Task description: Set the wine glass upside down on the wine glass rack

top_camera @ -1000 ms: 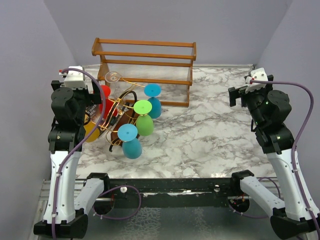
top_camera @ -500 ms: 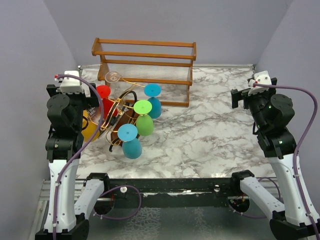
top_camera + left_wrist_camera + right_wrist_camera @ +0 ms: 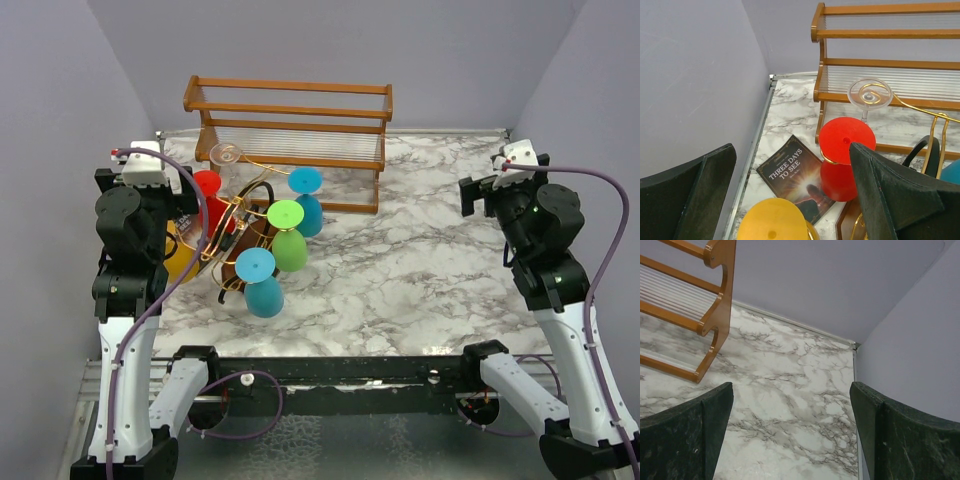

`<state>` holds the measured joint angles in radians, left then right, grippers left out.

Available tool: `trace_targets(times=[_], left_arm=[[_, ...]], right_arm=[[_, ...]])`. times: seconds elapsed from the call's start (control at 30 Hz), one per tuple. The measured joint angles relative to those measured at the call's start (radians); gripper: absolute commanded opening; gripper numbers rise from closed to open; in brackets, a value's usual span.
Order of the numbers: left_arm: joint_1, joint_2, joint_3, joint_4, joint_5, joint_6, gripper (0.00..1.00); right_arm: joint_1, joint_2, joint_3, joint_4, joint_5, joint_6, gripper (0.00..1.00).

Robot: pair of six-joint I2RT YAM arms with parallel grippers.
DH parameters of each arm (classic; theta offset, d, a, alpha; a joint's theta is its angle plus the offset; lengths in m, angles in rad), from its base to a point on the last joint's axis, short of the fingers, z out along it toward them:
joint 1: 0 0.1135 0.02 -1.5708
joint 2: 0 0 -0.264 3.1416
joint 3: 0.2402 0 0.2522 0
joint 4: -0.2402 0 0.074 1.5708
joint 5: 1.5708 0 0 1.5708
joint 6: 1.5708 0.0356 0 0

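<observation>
The wine glass rack (image 3: pixel 240 238), gold wire loops on a dark brown base, stands at the table's left. Several glasses hang on it upside down: a clear wine glass (image 3: pixel 870 94), a red one (image 3: pixel 846 140), a yellow one (image 3: pixel 771 220), and green (image 3: pixel 286 214), teal (image 3: pixel 306 180) and blue (image 3: pixel 256 264) ones. My left gripper (image 3: pixel 792 146) is open and empty, raised above the yellow and red glasses, touching neither. My right gripper (image 3: pixel 791 385) is open and empty above bare marble at the far right.
An orange-brown slatted wooden frame (image 3: pixel 290 125) stands at the back. A dark book (image 3: pixel 797 177) lies flat on the marble beside the rack, near the left wall. The table's metal edge (image 3: pixel 747 165) runs along that wall. The right wall (image 3: pixel 910 355) is close to my right gripper.
My left arm has drawn back a little to the left, away from the rack. My right arm shifted slightly. Both grippers stayed open; the glasses have not moved.
</observation>
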<state>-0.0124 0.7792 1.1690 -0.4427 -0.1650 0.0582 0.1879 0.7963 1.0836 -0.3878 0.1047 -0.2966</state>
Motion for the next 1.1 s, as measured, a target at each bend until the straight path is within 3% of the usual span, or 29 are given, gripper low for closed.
trace_targets(times=[1.1], left_arm=[[0.0,0.027,0.0,0.0,0.006,0.0,0.99]], right_arm=[[-0.005,0.054,0.01,-0.001,0.036,0.018,1.0]])
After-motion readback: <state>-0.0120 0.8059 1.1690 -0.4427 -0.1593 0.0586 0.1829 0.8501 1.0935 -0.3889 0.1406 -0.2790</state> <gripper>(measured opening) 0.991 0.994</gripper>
